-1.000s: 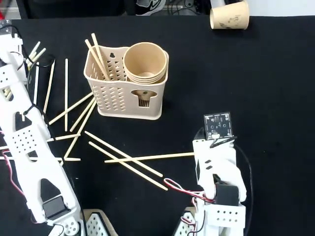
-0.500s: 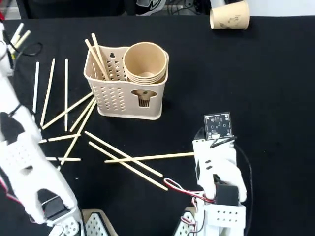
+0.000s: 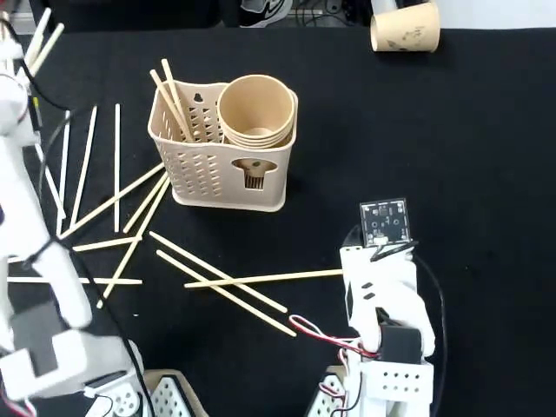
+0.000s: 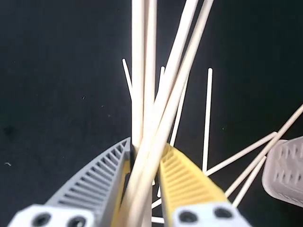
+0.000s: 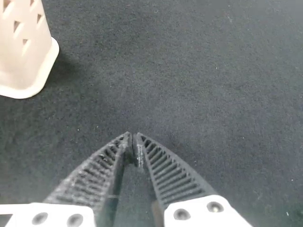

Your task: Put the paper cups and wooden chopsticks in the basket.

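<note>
Black cloth covers the table. A beige plastic basket with perforated walls stands upright on it, left of centre. The stacked paper cups sit upright in the right-hand part of the basket. Two chopsticks lean in its left-hand part, their ends poking above the rim. A single paper cup lies on its side at the far edge of the table, well apart from the basket.

Loose chopsticks lie flat on the cloth to the left of the basket. Some are parallel and some cross one another, and a few reach close to the basket's base. Three chopsticks lie crossed in front of the basket, between it and the right arm.

The white left arm runs up the left edge of the table. The left gripper is clamped on a bundle of chopsticks, about four of them, pinched between a grey jaw and a yellow jaw. The sticks fan out slightly beyond the fingertips. From above, the ends of the bundle stick out at the far left corner of the table, well apart from the basket.

The right arm sits near the front of the table, right of centre. The right gripper has its jaws closed tip to tip on nothing. It points down at the cloth, near a corner of the basket's base.
</note>
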